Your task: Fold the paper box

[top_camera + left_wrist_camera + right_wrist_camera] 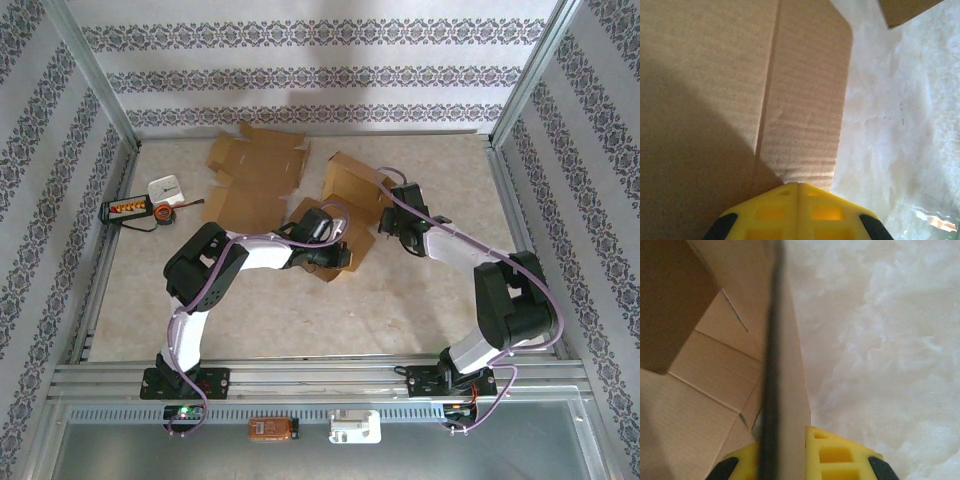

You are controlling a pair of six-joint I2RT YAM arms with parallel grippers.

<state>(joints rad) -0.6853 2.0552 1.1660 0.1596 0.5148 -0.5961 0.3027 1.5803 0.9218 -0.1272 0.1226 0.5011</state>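
Paper box (352,188) wall runs edge-on between the right gripper's (785,445) fingers, clamped tight. Left gripper (798,192): fingers pressed together, tips at the near edge of a flap (805,115).

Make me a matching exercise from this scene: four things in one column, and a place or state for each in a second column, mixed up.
Things:
1. left gripper
2. right gripper
3. flat cardboard
4. orange device

Places or states:
A. at the near edge of the rig, behind the arms
B. lying at the back of the table, left of centre
C. shut on a creased flap seen face-on
D. shut on a panel seen edge-on

Pairs: 1-C, 2-D, 3-B, 4-A
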